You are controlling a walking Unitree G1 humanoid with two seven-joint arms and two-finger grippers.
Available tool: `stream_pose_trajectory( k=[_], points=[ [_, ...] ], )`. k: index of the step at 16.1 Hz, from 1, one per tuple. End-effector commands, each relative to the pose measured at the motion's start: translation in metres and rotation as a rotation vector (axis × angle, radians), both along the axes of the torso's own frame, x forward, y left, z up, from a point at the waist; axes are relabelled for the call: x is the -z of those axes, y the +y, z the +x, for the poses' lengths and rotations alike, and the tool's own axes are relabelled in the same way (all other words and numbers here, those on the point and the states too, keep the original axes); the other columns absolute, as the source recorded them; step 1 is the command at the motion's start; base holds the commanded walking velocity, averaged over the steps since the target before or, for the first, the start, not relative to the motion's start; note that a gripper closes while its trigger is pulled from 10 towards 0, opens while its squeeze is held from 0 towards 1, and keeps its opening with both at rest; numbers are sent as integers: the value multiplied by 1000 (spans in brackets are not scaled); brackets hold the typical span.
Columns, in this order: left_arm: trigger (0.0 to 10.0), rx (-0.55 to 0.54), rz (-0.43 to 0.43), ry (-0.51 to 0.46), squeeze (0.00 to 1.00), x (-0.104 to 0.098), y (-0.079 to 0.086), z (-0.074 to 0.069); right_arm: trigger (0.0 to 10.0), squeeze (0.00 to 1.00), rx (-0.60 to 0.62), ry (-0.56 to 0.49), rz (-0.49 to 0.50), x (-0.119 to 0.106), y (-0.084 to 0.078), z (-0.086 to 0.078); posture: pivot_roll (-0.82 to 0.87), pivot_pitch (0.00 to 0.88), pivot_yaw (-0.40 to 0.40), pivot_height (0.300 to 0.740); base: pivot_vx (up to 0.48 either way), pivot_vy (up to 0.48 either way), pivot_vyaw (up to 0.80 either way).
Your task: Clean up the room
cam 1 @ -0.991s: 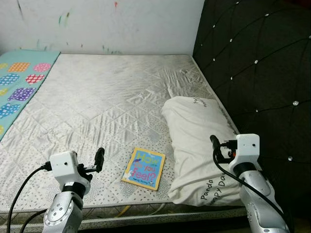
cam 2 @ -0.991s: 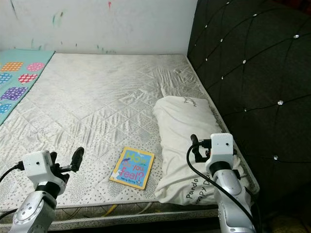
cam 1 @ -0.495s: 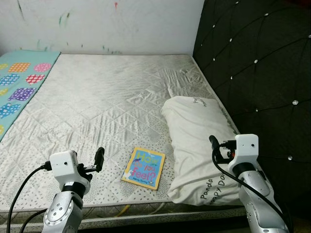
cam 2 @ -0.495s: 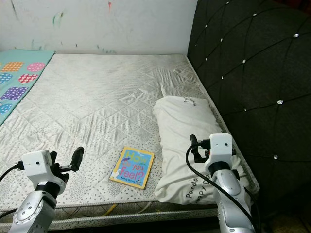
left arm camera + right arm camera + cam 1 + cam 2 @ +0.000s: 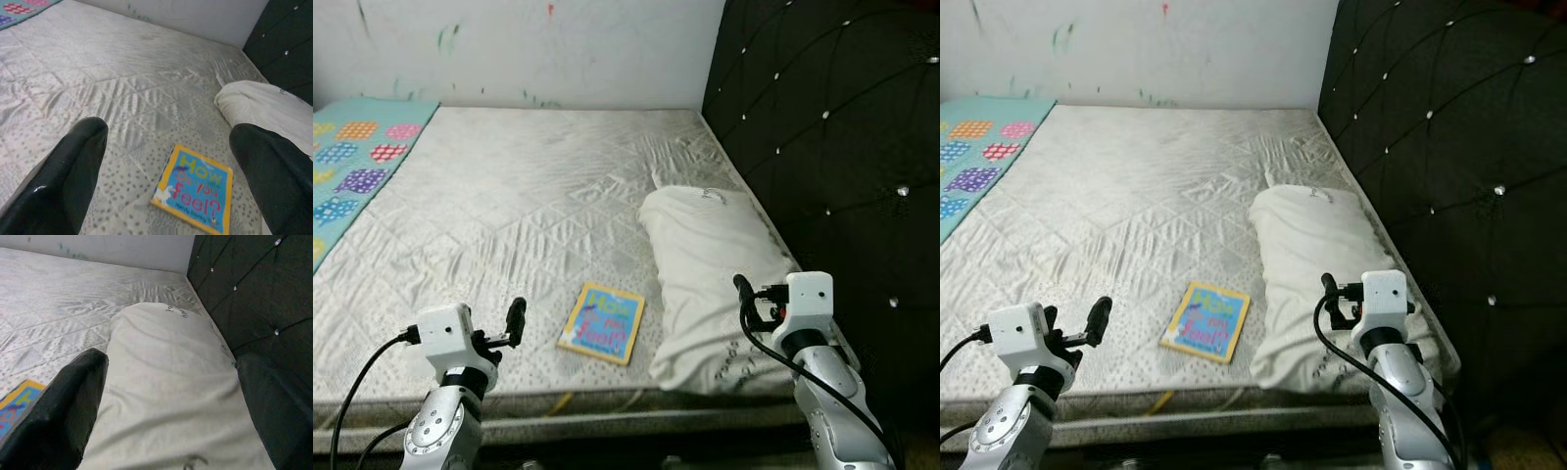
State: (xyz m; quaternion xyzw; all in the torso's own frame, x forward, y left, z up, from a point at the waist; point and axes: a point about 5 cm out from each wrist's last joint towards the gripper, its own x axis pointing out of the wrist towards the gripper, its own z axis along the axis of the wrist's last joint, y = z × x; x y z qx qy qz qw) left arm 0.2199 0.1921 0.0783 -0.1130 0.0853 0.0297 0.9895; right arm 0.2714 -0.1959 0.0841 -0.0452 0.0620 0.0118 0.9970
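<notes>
Head views look down the mattress (image 5: 529,196); both wrist views look low across it, sharing the pillow (image 5: 166,382).

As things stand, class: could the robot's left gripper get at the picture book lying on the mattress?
Probably yes. The left gripper is open and holds nothing, the picture book lies flat just to its right near the mattress edge, and only bare quilting lies between them. The pillow sits beyond the book.

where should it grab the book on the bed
Probably by its near edge: the book lies flat on the mattress, so a top pinch finds nothing. Come low from the foot side with the open left claw, away from the pillow.
</notes>
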Motion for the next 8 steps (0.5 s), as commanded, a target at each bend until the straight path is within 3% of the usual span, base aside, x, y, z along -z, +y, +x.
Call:
stream_pose_trajectory(
  k=[1, 8],
  points=[
    [10000, 1, 6, -3, 0, -2, -1, 0, 10000, 0, -6, -18, -12, -5, 0, 1, -69, 0, -44, 673, 0, 0, 0],
    [10000, -1, 10, -1, 0, -2, 0, 0, 10000, 0, -22, -19, -26, -5, 2, 3, -67, 0, -45, 673, 0, 0, 0]
  ],
)
